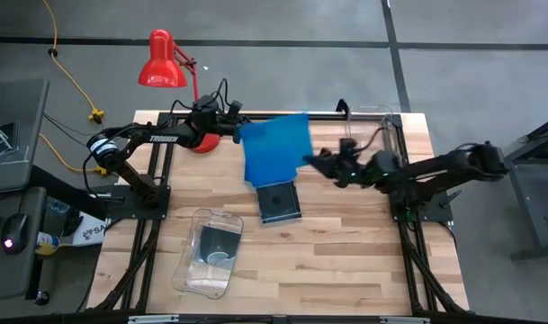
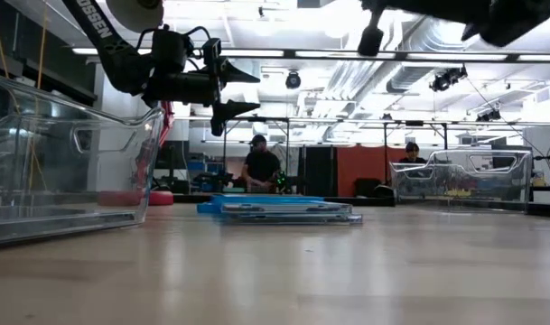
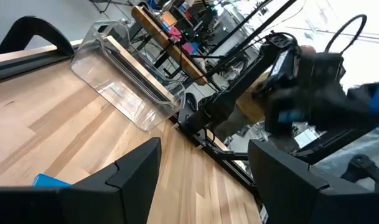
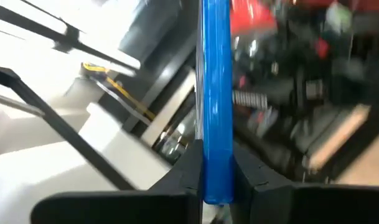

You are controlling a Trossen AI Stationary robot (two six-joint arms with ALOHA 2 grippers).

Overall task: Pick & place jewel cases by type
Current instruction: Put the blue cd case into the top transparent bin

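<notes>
My right gripper (image 1: 311, 162) is shut on a bright blue jewel case (image 1: 275, 146) held high over the table's middle. The right wrist view shows that case edge-on (image 4: 217, 93). Under it, a dark case (image 1: 279, 202) lies flat on the table; the low view shows a small flat stack with blue cases (image 2: 279, 209) there. Another dark case (image 1: 220, 241) lies in the clear bin (image 1: 191, 270) near the front. My left gripper (image 1: 238, 121) hangs open in the air (image 2: 231, 90) near the middle of the table's far side, beside the lifted case and touching nothing. My right gripper pinches the blue case between its two fingers (image 4: 188, 171) at the edge (image 1: 300, 162) that faces the table's right. The fingers come level from the right. The case is lifted clear of the table, its broad face turned up toward the overhead camera.
A red desk lamp (image 1: 166, 63) stands at the far left corner, close to my left gripper. A second clear bin (image 1: 381, 121) sits at the far right (image 2: 460, 181). Bare wood lies along the near edge. People sit in the room beyond the table (image 2: 259, 162).
</notes>
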